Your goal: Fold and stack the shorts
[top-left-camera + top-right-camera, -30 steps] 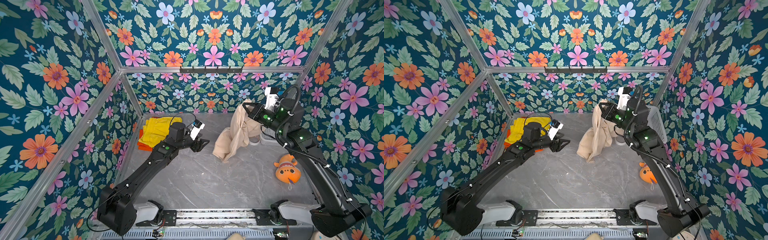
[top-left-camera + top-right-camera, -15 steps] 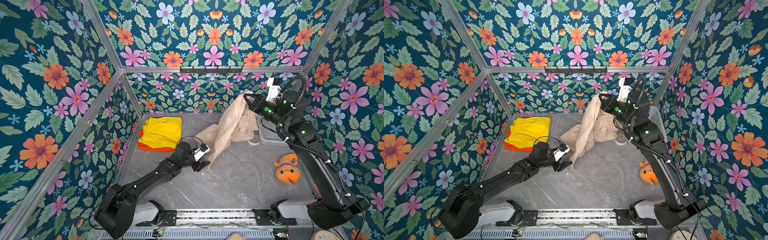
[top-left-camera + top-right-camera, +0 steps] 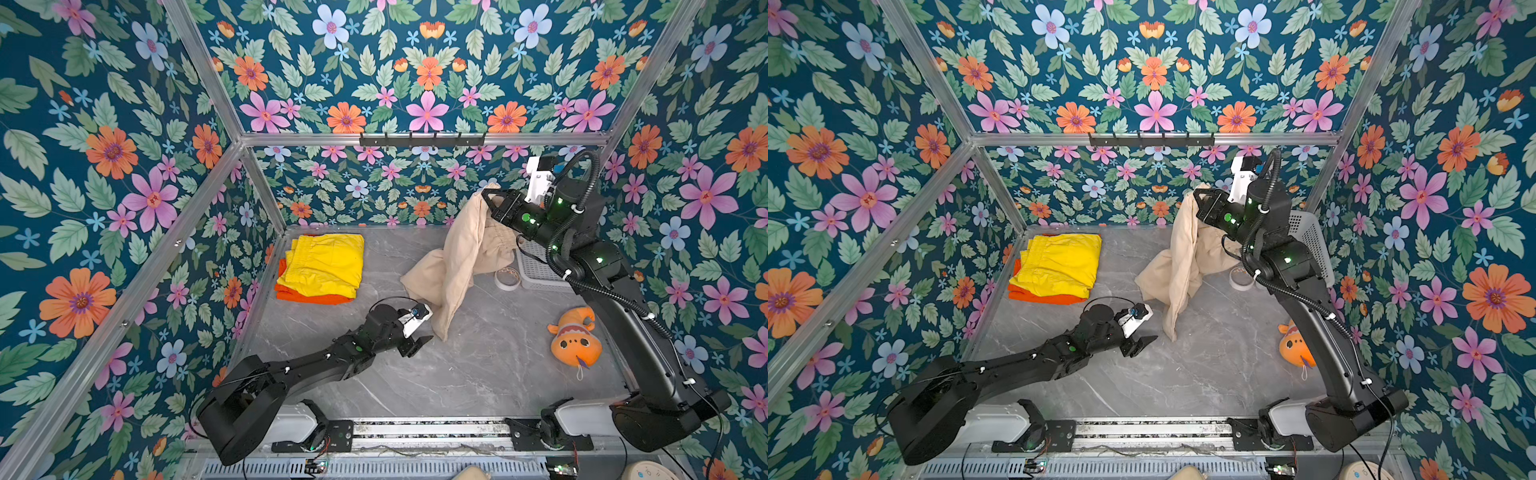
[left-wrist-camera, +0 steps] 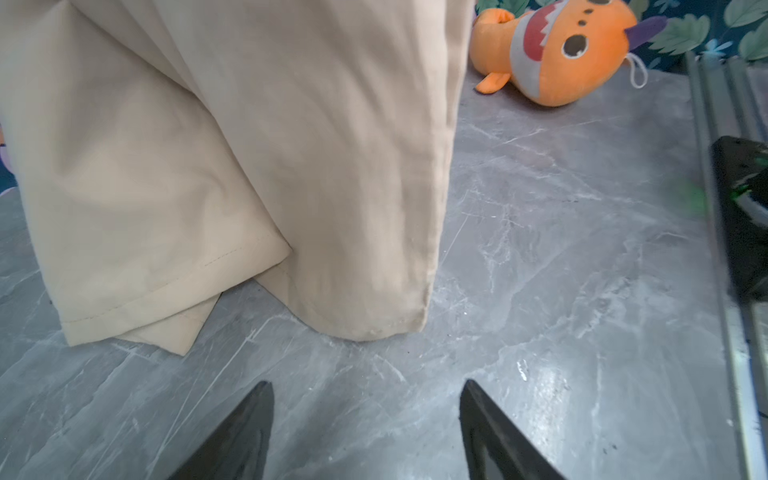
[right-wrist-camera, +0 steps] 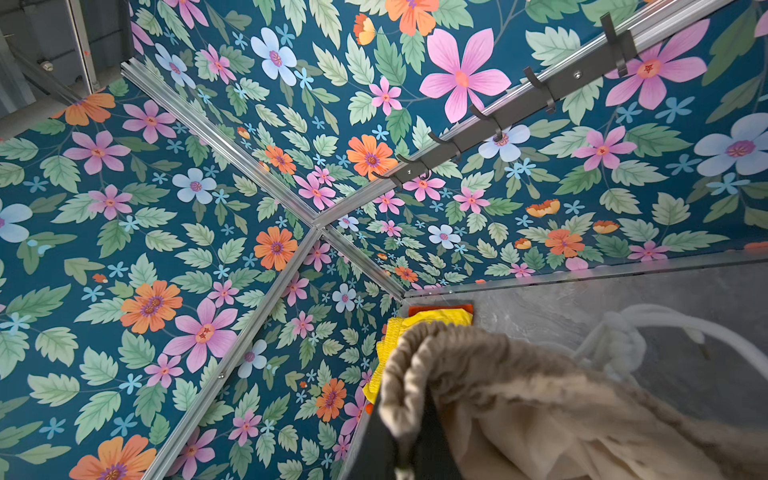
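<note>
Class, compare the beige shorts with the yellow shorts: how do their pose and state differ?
The beige shorts hang unfolded from the shut right gripper; the yellow shorts lie folded flat. The beige legs reach the table; the yellow pair sits on the orange shorts. Both are soft fabric.

The right gripper holds the beige shorts up by the waist, legs trailing down. The left gripper sits low beside their hem; yellow shorts lie atop orange shorts.
</note>
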Tool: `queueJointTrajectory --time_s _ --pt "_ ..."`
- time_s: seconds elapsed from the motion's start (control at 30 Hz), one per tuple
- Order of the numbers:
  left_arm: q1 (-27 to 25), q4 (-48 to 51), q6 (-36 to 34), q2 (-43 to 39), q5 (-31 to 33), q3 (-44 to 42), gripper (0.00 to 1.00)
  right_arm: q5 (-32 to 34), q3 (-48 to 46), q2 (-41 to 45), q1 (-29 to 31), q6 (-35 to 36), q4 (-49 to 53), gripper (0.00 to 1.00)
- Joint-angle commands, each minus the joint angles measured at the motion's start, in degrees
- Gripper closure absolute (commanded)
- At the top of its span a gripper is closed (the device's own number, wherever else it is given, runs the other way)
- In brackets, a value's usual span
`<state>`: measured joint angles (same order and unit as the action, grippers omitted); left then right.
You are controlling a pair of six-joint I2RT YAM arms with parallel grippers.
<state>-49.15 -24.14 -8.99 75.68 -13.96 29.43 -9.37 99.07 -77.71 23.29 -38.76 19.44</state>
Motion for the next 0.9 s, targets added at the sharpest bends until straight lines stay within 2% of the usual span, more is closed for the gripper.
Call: queueJointTrajectory --time_s 0.0,0.17,0.23,0.4,0.53,0.67,0.87 --pt "-2.31 -7.7 3.23 1.58 4.92 -0.78 0.28 1.0 0.38 -0.1 0.18 0.28 -2.16 1.0" --pt "-6.98 -12.86 5.89 6.0 9.2 -0.11 0.28 1.28 0.34 -0.4 0.21 0.11 -2.26 1.0" --pt "-8.89 -13.75 8.01 8.46 14.42 1.07 0.28 1.19 0.31 -0.5 0.34 -0.08 -2.39 1.0" --pt "-10.15 -17.1 14.51 13.94 20.42 3.08 0.27 1.41 0.32 -0.5 0.91 -0.17 -2.74 1.0" --pt "-10.84 -20.38 19.78 17.48 28.06 3.53 0.29 1.46 0.34 -0.59 1.23 -0.35 -2.87 1.0" --pt "-10.93 -22.03 21.96 19.75 28.83 4.04 0.32 1.54 0.34 -0.5 1.44 -0.44 -3.1 1.0" --pt "-10.92 -24.86 25.15 22.26 31.97 4.17 0.42 1.35 0.08 -0.13 1.59 -0.88 -3.45 1.0"
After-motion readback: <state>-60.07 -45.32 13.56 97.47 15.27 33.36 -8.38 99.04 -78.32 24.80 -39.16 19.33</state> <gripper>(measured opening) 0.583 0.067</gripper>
